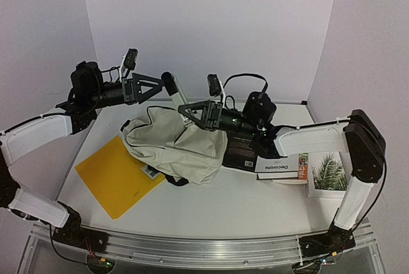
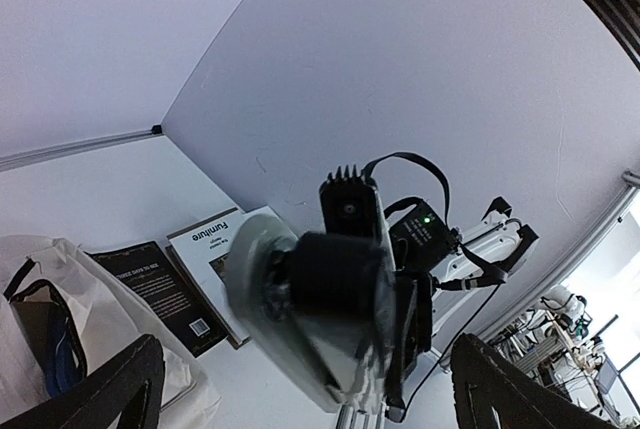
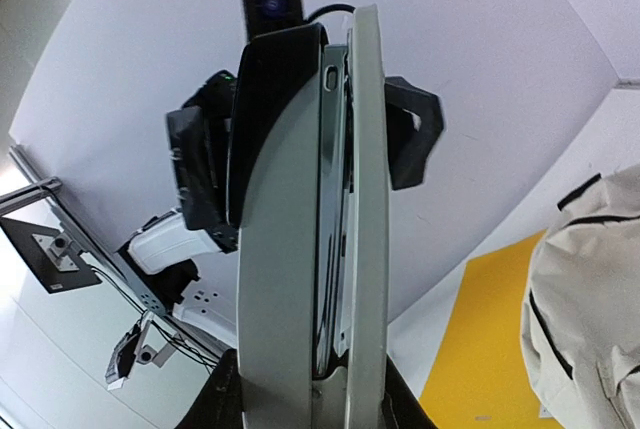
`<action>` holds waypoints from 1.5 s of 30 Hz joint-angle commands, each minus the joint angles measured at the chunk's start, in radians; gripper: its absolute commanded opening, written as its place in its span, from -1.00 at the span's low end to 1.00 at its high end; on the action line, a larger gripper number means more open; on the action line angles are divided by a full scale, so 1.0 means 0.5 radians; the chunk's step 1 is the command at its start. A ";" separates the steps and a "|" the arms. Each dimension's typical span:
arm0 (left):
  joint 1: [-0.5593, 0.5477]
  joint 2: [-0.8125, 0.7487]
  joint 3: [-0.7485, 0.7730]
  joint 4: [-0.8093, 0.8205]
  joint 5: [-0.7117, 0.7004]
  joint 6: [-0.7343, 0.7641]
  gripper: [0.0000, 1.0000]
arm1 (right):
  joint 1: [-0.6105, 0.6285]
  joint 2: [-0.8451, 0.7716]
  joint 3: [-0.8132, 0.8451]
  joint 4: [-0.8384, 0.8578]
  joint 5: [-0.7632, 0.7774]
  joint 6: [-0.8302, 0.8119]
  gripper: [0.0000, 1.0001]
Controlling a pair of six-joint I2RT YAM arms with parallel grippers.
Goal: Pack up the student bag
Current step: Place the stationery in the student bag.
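Bag (image 1: 176, 146) slumped on counter (image 1: 255, 204); R hand (image 1: 185, 110) clamps flat white item (image 1: 176, 92) above it, L hand (image 1: 159, 86) wide, fingers apart.

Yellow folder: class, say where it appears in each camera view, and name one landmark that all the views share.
Top external: the yellow folder lies lower left, beside the student bag.
Left wrist: not in it.
Right wrist: bottom right, left of the student bag.
Shared landmark: the student bag, in all three.
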 commanded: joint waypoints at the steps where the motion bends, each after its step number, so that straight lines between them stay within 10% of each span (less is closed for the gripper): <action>1: -0.025 0.035 0.110 0.125 0.052 -0.043 0.98 | -0.002 -0.181 -0.002 0.434 -0.052 0.070 -1.00; 26: -0.237 0.229 0.232 0.590 0.150 -0.248 0.77 | -0.002 -0.170 -0.046 0.464 -0.018 0.046 -1.00; 45: -0.262 0.369 0.251 0.871 0.128 -0.509 -0.34 | -0.003 -0.189 -0.176 0.426 0.136 -0.055 -0.79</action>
